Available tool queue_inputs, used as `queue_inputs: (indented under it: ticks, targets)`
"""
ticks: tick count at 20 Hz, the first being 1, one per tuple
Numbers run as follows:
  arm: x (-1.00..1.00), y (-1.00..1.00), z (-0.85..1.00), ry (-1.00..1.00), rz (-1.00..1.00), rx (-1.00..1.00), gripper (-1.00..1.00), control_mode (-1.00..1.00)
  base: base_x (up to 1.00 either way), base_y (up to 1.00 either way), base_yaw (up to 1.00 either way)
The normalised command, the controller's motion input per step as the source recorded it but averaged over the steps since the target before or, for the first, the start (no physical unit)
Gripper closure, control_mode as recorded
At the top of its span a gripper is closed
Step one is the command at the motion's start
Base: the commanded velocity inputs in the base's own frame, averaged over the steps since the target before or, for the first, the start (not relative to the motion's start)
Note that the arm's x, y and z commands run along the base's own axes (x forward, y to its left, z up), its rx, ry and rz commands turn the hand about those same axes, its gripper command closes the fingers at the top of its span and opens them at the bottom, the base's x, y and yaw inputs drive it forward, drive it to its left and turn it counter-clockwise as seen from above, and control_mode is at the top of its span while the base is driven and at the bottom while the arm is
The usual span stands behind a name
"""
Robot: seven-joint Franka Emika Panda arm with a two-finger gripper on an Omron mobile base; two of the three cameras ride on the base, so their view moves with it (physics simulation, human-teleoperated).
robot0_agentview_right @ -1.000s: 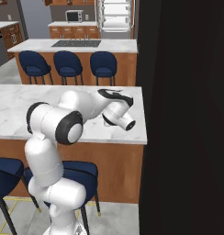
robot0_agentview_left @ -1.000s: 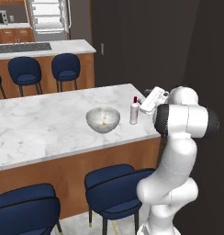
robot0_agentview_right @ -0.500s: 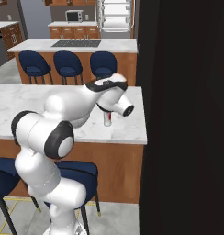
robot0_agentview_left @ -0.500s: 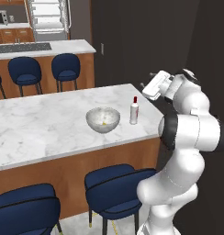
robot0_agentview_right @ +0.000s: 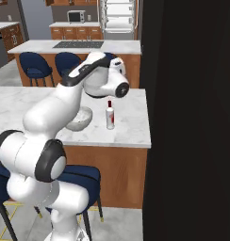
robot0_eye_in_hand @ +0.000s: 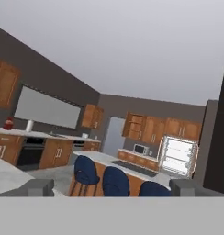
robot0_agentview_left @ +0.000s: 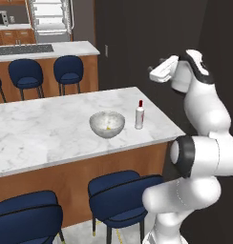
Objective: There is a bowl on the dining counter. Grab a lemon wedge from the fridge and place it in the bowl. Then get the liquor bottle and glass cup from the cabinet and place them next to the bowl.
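- Since the earlier frame the arm lifted off the dining counter (robot0_agentview_left: 51,128) and swung its claw (robot0_eye_in_hand: 111,187) up, away from the liquor bottle (robot0_agentview_left: 139,115).
- Claw was wide open, empty, pointed level across the kitchen toward the open fridge (robot0_eye_in_hand: 179,156) and blue stools (robot0_eye_in_hand: 114,181).
- Bottle stood upright, below and behind the claw, just beside the bowl (robot0_agentview_left: 107,124).
- Lemon wedge (robot0_agentview_left: 109,127) lay inside bowl.
- Glass cup not yet beside bowl; likely next fetch, well apart from the claw in a cabinet.
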Motion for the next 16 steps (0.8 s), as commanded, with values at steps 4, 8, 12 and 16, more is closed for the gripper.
queue_inputs:
  ticks: [4, 8, 12, 16]
  targets:
    - [-0.44, 0.2, 0.77, 0.23, -0.02, 0.05, -1.0, -1.0, 0.0, 0.0, 0.0]
    - [-0.55, 0.3, 0.37, 0.24, -0.02, 0.02, -1.0, -1.0, 0.0, 0.0, 0.0]
    - [-0.74, 0.28, 0.09, 0.19, -0.01, 0.0, -1.0, -1.0, 0.0, 0.0, 0.0]
    - [-0.95, 0.29, 0.0, 0.15, -0.02, 0.0, -1.0, -1.0, 0.0, 0.0, 0.0]
